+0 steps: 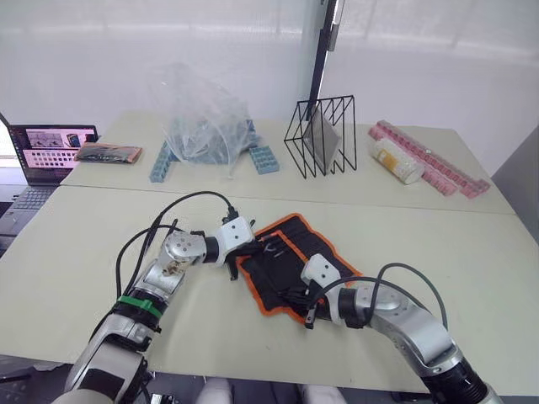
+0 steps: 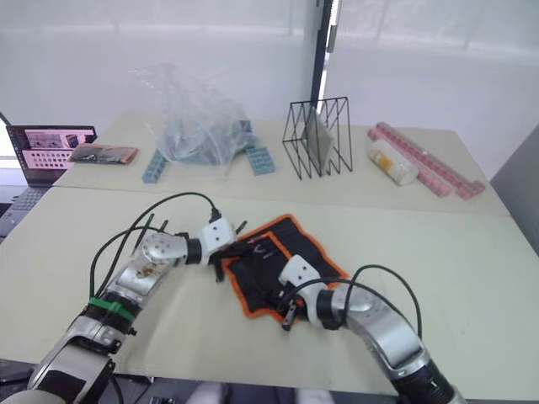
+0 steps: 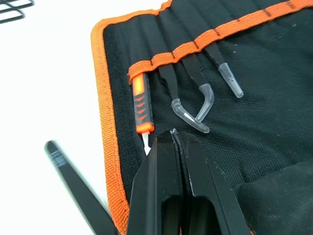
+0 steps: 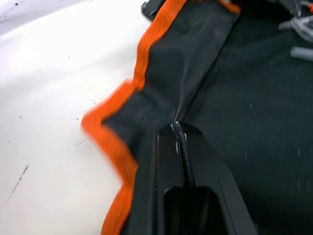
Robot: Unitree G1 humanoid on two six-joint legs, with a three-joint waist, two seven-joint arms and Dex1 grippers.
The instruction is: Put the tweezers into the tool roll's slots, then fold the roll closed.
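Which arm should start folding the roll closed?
Right, probably. The right pincer is shut on a flap of the black fabric tool roll with orange edging at its near edge. The left pincer, also shut, rests over the slotted black tweezers.

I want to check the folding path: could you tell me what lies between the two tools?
In the left eye view, only the open tool roll lies between the left tool and right tool.

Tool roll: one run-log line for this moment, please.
tool roll: open flat on table | tweezers: some in slots, others loose on table | left gripper: shut over roll | right gripper: shut on roll's fabric
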